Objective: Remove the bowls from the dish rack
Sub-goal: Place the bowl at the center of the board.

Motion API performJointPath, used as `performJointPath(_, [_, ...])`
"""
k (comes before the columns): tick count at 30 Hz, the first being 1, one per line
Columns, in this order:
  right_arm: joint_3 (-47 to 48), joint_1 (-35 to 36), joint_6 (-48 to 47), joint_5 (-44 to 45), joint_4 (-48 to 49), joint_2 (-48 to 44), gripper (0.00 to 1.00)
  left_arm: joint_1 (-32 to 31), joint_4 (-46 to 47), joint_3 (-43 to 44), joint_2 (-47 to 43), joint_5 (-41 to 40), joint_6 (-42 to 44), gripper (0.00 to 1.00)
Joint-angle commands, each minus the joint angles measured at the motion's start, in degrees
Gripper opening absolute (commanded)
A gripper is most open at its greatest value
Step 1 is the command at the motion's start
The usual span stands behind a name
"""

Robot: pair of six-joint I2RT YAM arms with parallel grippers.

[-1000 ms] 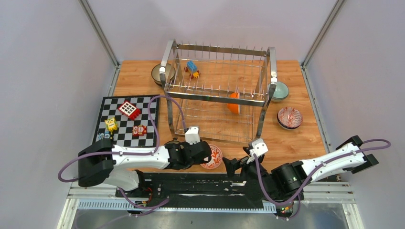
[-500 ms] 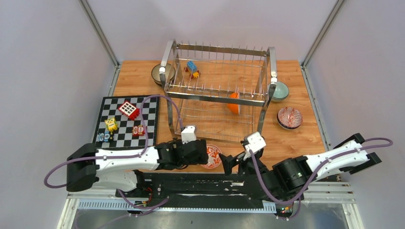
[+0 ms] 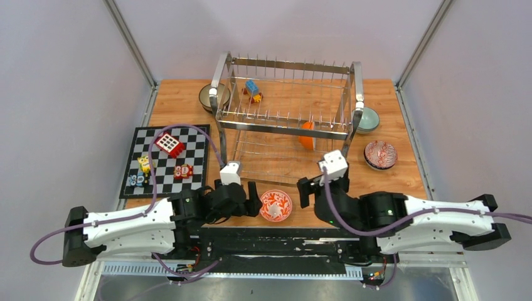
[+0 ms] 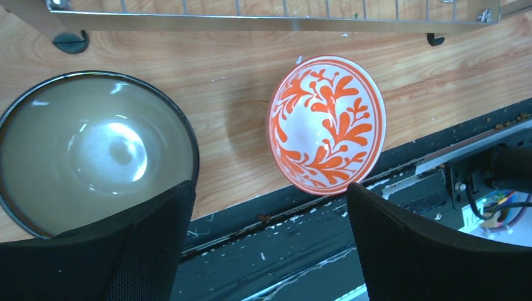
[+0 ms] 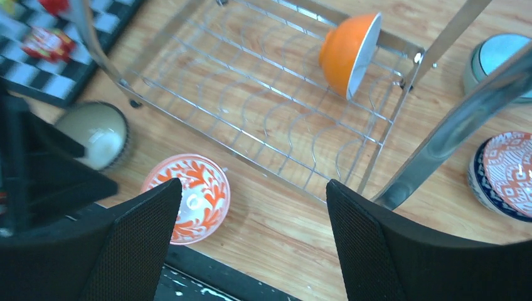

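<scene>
The chrome dish rack (image 3: 283, 130) stands at the table's middle back. One orange bowl (image 3: 307, 135) (image 5: 350, 51) leans on its side in the lower tier. An orange-white patterned bowl (image 3: 275, 205) (image 4: 326, 124) (image 5: 188, 197) sits free on the wood in front of the rack. My left gripper (image 3: 256, 204) (image 4: 268, 207) is open and empty just left of that bowl, beside a grey bowl (image 4: 94, 150) (image 5: 94, 133). To the bowl's right, my right gripper (image 3: 321, 187) (image 5: 252, 188) is open and empty, facing the rack's front right corner.
Right of the rack sit a mint bowl (image 3: 369, 119) and a red patterned bowl (image 3: 380, 154). A brown bowl (image 3: 210, 97) is at the rack's back left. A chequered board (image 3: 188, 141) with toy blocks lies left. More blocks (image 3: 253, 89) are on the rack's upper tier.
My left gripper opened, let go of the orange-white patterned bowl and drew back to the left. My right arm swung forward toward the rack, its jaws narrowing slightly.
</scene>
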Motion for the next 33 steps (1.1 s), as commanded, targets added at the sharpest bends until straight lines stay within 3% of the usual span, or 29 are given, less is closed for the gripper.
performJointPath(1, [-1.9, -6.8, -3.5, -10.3, 1.0, 6.4, 0.87, 0.4, -2.4, -2.5, -5.4, -0.7, 3.5, 0.91])
performJointPath(5, [-3.1, -10.7, -5.7, -13.3, 5.8, 12.1, 0.88, 0.4, -3.4, -4.6, -13.2, -1.6, 3.3, 0.91])
performJointPath(9, [-6.2, -12.9, -4.5, -8.3, 10.4, 17.3, 0.91, 0.4, -8.8, -5.2, -20.0, -5.3, 2.2, 0.9])
performJointPath(14, [-9.3, -23.4, -6.9, -15.7, 19.7, 22.0, 0.91, 0.4, -13.5, -5.9, -27.0, -7.5, 1.2, 0.89])
performJointPath(23, [-12.5, -31.3, -10.2, -13.6, 38.0, 29.4, 0.91, 0.4, -15.7, -5.8, -32.1, -8.7, 0.4, 0.89])
performJointPath(28, [-13.3, -31.7, -15.4, -18.9, 44.3, 31.0, 0.88, 0.4, -17.1, -5.1, -32.4, -8.5, 0.3, 0.89])
performJointPath(33, [-16.9, -26.2, -24.0, -26.6, 43.7, 23.1, 0.88, 0.4, -18.8, -4.6, -34.4, -10.0, 0.3, 0.89])
